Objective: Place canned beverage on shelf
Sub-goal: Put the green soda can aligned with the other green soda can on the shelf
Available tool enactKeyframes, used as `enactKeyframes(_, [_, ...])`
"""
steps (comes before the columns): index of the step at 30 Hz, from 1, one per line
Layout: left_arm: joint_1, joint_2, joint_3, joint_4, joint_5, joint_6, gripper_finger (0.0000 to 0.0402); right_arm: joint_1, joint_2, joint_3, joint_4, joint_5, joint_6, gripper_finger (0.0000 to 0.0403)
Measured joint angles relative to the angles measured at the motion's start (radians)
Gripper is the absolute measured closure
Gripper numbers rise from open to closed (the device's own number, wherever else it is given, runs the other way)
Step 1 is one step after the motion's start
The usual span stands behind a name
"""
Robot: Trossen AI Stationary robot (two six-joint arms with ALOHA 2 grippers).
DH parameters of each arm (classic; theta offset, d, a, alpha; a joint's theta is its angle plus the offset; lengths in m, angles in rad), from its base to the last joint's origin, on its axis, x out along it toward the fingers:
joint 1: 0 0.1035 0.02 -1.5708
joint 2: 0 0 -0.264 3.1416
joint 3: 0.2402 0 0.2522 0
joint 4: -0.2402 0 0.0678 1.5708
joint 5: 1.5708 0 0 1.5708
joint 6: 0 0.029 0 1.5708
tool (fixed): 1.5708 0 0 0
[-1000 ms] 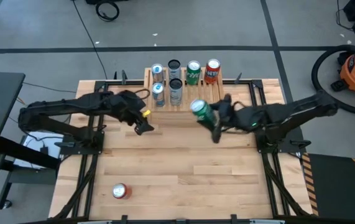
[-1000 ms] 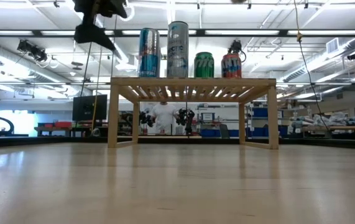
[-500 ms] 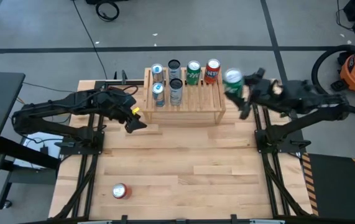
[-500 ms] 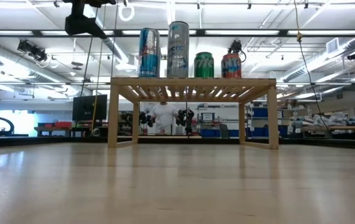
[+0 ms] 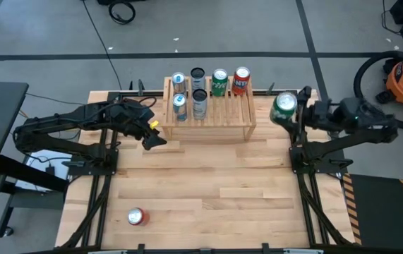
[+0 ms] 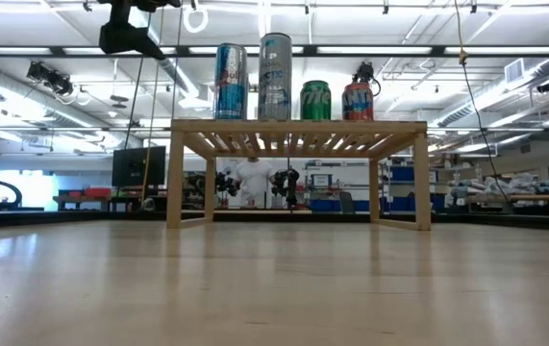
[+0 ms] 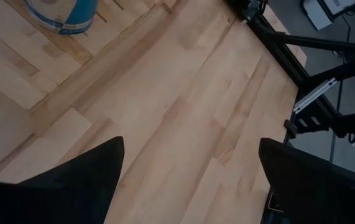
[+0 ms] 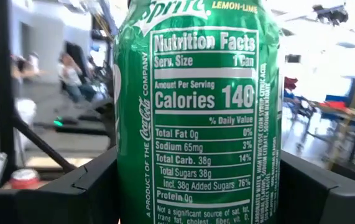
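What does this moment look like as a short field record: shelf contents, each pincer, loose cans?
shelf: light-wood rack at the table's far edge
cans on shelf: six; two blue, two grey, one green, one red can
right pincer: shut on a green Sprite can, beside the shelf's right end, above table level
left pincer: open, empty, in front of the shelf's left end
loose can: red can standing upright near the table's front edge

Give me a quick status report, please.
Right claw shut on green can, right of shelf. Left claw open, empty. Six cans already shelved.
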Motion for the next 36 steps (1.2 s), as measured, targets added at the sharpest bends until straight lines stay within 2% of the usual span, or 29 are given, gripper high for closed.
enactKeyframes(3, [0.0,0.0,0.0,0.0,0.0,0.0,0.0028,0.0,-0.041,-0.123,0.121,-0.028,0.01,0.0092])
enactKeyframes(8, [0.0,0.0,0.0,0.0,-0.001,0.0,0.0028,0.0,-0.04,-0.313,0.335,-0.007,0.061,0.0092])
enactKeyframes(12, [0.0,0.0,0.0,0.0,-0.001,0.001,0.0028,-0.006,0.012,-0.428,0.542,0.011,0.068,0.0092])
enactKeyframes(17, [0.0,0.0,0.0,0.0,-0.001,0.013,0.0028,-0.053,0.148,-0.529,0.833,0.01,0.068,0.0092])
enactKeyframes(22, [0.0,0.0,0.0,0.0,-0.001,0.03,0.0028,-0.118,0.324,-0.534,0.977,-0.004,0.088,0.0092])
enactKeyframes(28, [0.0,0.001,0.0,-0.007,-0.001,0.027,0.0028,-0.216,0.514,-0.53,1.175,-0.144,0.078,0.0092])
enactKeyframes(32, [0.0,0.001,0.0,-0.006,-0.001,0.027,0.0028,-0.317,0.623,-0.53,1.292,-0.266,0.159,0.0092])
enactKeyframes(36, [0.0,0.001,0.0,-0.007,0.0,0.028,0.0028,-0.383,0.726,-0.529,1.379,-0.282,0.226,0.0092])
